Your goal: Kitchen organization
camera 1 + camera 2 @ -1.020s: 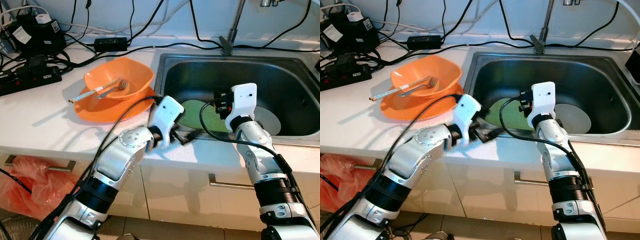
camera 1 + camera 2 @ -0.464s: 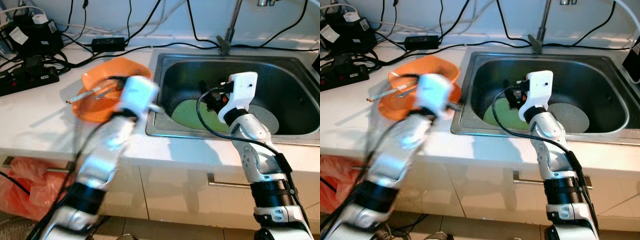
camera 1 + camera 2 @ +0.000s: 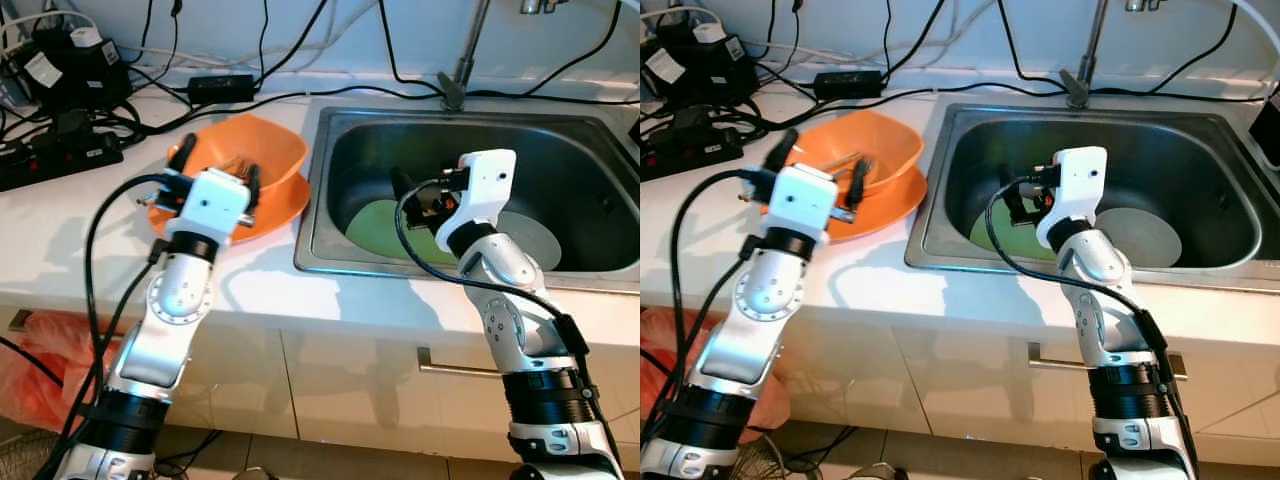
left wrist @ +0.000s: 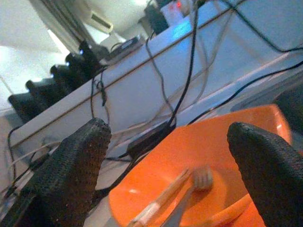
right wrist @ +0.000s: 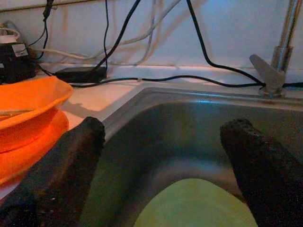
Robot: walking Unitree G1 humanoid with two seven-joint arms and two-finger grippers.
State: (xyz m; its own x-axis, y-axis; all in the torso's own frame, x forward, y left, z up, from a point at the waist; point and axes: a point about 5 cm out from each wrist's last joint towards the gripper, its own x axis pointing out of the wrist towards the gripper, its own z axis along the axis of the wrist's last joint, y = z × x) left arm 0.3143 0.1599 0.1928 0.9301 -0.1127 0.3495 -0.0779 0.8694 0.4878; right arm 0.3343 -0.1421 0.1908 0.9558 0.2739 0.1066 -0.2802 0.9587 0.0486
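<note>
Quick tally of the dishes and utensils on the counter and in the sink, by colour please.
Orange: 2, bowl stacked on plate
Green: 1, plate in the sink
Grey: 1, plate in the sink
Utensils in the bowl: 2, fork and chopsticks
Total: 6

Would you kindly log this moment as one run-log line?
left end effector: open, over orange bowl | right end effector: open, in sink above green plate | bowl: holds fork, chopsticks
</note>
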